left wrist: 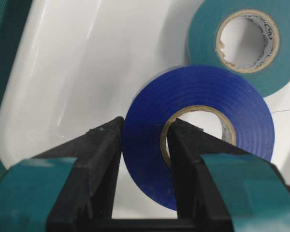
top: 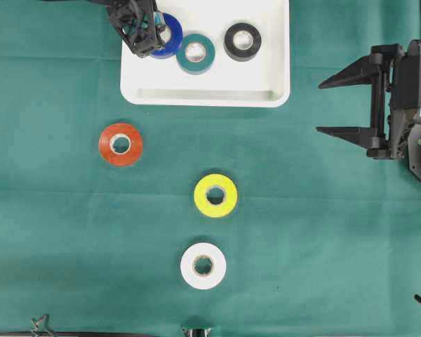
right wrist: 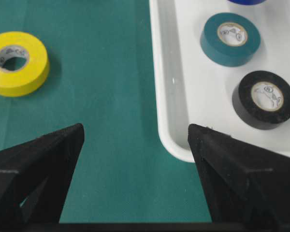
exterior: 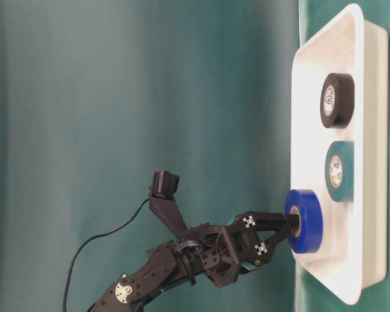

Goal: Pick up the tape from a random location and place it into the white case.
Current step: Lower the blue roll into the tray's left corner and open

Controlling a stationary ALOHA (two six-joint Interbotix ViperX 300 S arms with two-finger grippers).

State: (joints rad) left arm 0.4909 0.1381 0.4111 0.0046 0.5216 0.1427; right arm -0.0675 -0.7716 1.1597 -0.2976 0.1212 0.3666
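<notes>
Look at the large shallow white plastic case (top: 207, 88) with rounded corners and a raised rim. It sits at the far edge of the green cloth bench (top: 56, 210), a little left of the middle. Your left gripper (left wrist: 144, 145) reaches into the case's far left corner. Its two black fingers (left wrist: 99, 159) are clamped on the wall of the round blue tape roll (left wrist: 198, 130), one finger outside the roll and one inside its hole. The blue roll is held tilted just above the case floor, close to the left wall of the case. It is shiny and dark blue with a tan cardboard core.

Just beside it lies a flat teal tape roll (top: 196, 53), and a flat black tape roll (top: 243, 41) lies further right, near the right wall. The case floor along the near wall is bare.

Your right gripper (top: 337, 105) hangs at the right edge of the bench with its fingers wide apart and nothing between them. It is well apart from the case.

On the open cloth you see a round orange tape roll (top: 121, 144) at the left, a yellow tape roll (top: 215, 195) in the middle, and a white tape roll (top: 203, 265) near the front edge. All three lie flat with wide gaps between them.
</notes>
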